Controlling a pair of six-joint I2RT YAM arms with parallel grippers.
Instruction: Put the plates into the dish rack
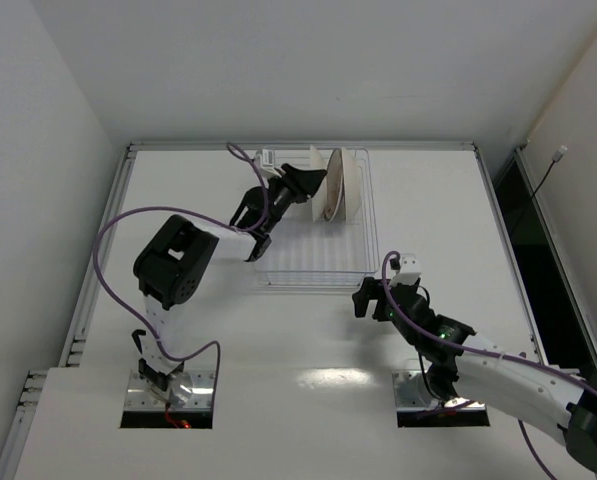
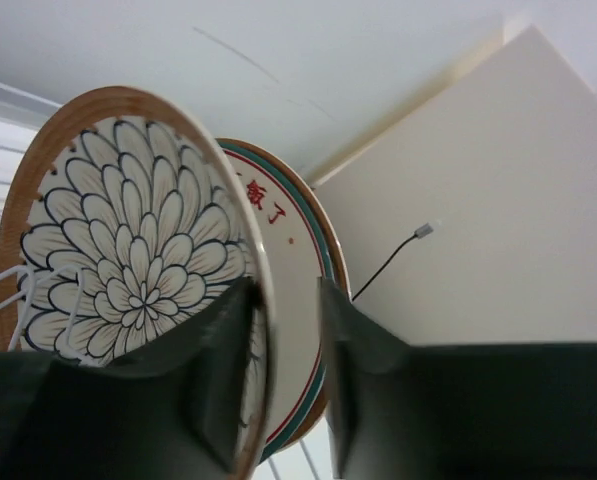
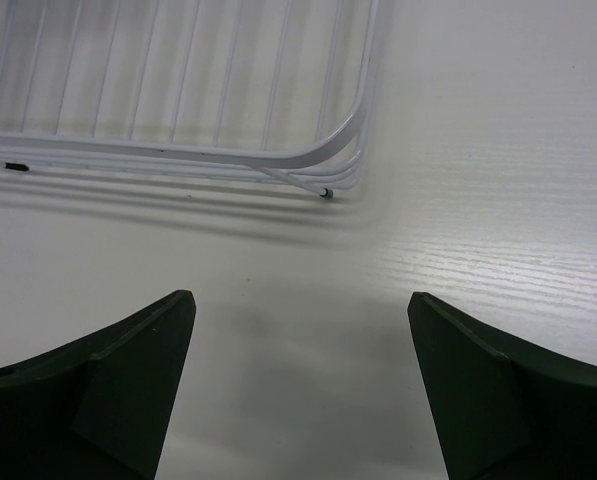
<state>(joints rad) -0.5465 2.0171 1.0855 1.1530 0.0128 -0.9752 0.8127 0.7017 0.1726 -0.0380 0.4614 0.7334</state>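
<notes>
The dish rack [image 1: 318, 258] is sitting on the white worktop [image 1: 198, 340] close to the middle of the far edge, its long side running toward the near edge. Three plates [image 1: 336, 185] are standing upright on edge in the rack's far end, toward its right side. The petal-patterned plate [image 2: 128, 230], brown-rimmed with a dark-outlined flower filling its face, is standing on the side the left arm is reaching from. The second plate [image 2: 293, 250], with green and red bands inside a brown rim and red characters on its face, is standing just behind it, toward the right edge of the worktop. The left hand [image 2: 283, 295] is straddling the petal-patterned plate's rim. One of its fingers [image 2: 213, 380] is lying in front of the patterned face while the other is sitting beyond the rim with a strip of space showing between them. So this hand is parted around the plate rather than pinching it. In the left wrist view, thin white wires of the rack are showing at the plate's lower left edge. The right hand [image 1: 364, 298] is hovering low over bare worktop just off the rack's near right corner, its two fingers spread wide apart and gripping nothing.
</notes>
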